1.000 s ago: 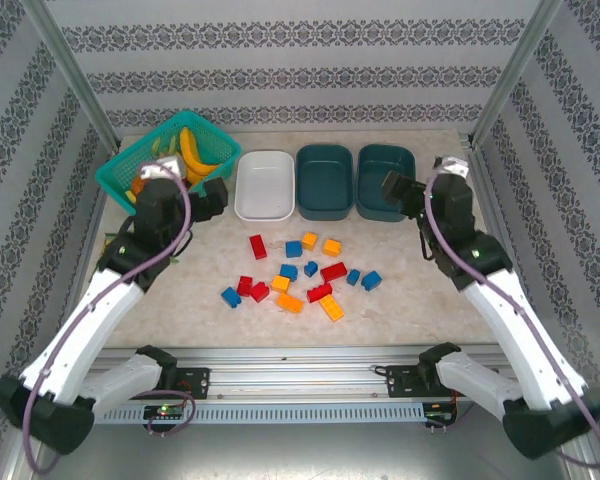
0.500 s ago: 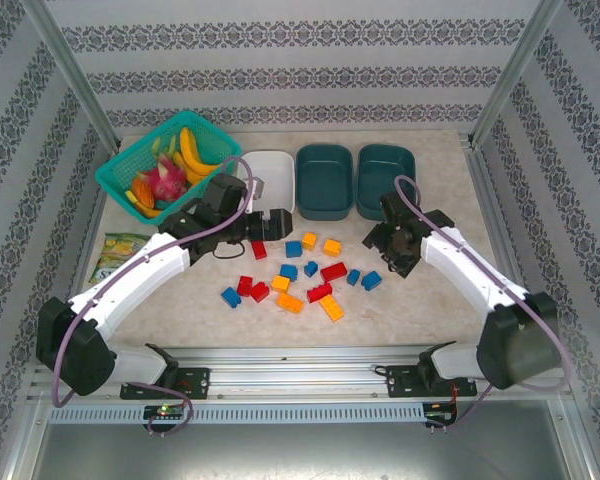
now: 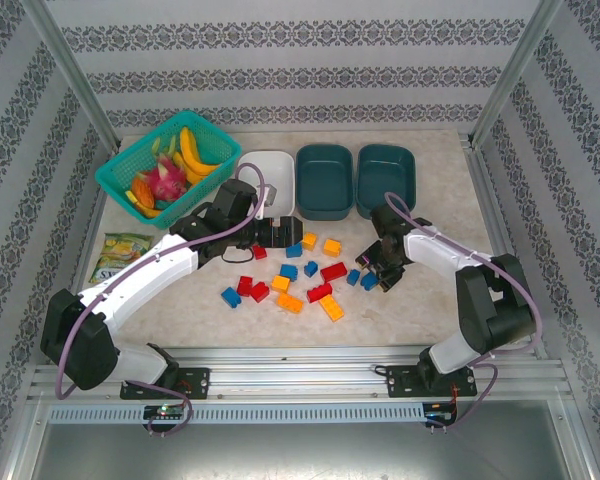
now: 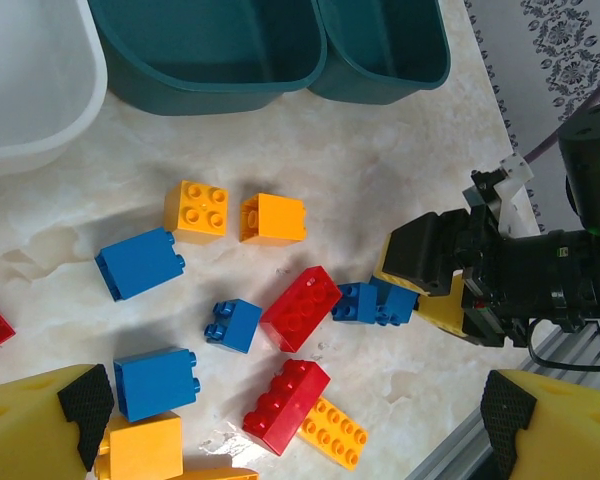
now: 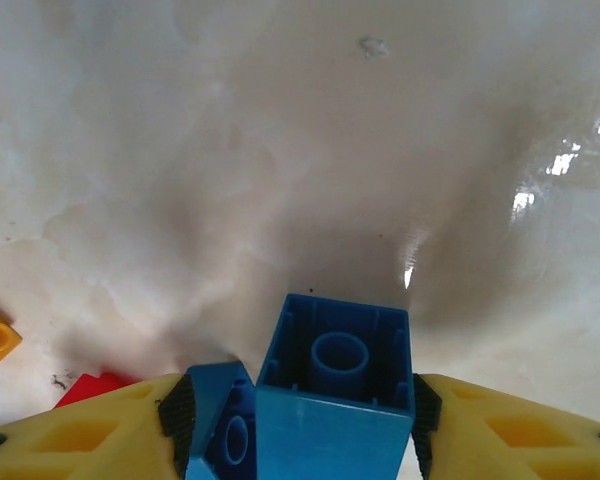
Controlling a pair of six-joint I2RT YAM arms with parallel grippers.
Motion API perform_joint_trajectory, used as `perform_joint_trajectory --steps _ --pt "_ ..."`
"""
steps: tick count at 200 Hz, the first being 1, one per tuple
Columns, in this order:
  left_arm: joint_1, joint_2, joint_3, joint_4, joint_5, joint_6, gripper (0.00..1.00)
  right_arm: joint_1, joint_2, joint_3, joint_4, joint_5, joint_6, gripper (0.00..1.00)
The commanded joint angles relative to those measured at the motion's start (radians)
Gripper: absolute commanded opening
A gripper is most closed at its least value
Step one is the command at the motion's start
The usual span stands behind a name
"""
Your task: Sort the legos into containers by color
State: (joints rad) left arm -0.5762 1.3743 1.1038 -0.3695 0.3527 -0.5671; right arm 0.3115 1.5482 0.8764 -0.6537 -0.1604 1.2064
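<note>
Several toy fruits lie in the bright teal lattice basket [image 3: 115,188] at the upper left of the overhead frame; it is not part of my sorting. To its right the left gripper [image 4: 292,405] hangs high over the upper left part of the legos [image 3: 332,271], the small red, blue and orange-yellow plastic bricks at the frame centre. Its jaws are wide and hold nothing. Along the upper middle stand the white rounded plastic tub [image 3: 275,170], the middle dark teal plastic tub [image 3: 324,182] and the right dark teal plastic tub [image 3: 385,178]. What I see of their insides is bare.

At the right edge of the pile the right gripper [image 5: 300,425] is down at the table, jaws narrow around one brick: a big blue brick [image 5: 335,400], with a smaller blue brick [image 5: 225,425] outside them. I judge the step is picking blue. Both are one colour, so taking the pair is acceptable, but a double grip can slip. I would squeeze fully, lift slowly and straight, then go to the right tub, the nearest.

The pads are on either side of the big brick, yet whether they press firmly I cannot tell. The bottom edge of the right wrist frame cuts off both bricks, and whether they are joined is unclear. The left arm covers part of the white tub.
</note>
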Motion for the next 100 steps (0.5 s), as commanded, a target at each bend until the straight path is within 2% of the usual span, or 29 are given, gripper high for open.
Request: perform_joint_trajectory --steps 1,27,55,82,100 --pt "-0.016 -0.007 0.006 0.027 0.009 -0.010 0.97 0.003 0.008 -0.016 -0.002 -0.009 0.029 0.57" --pt "-0.016 -0.010 0.002 0.026 0.005 -0.011 0.97 0.005 0.023 -0.023 0.012 -0.004 0.024 0.44" --pt "-0.016 -0.014 0.004 0.026 0.005 -0.015 0.97 0.009 0.017 -0.005 -0.005 0.024 0.006 0.34" --pt "-0.015 -0.014 0.018 0.024 0.002 -0.026 0.96 0.026 -0.020 0.069 -0.069 0.096 -0.071 0.27" --pt "-0.016 -0.014 0.039 0.021 -0.013 -0.046 0.97 0.034 -0.059 0.167 -0.134 0.178 -0.155 0.26"
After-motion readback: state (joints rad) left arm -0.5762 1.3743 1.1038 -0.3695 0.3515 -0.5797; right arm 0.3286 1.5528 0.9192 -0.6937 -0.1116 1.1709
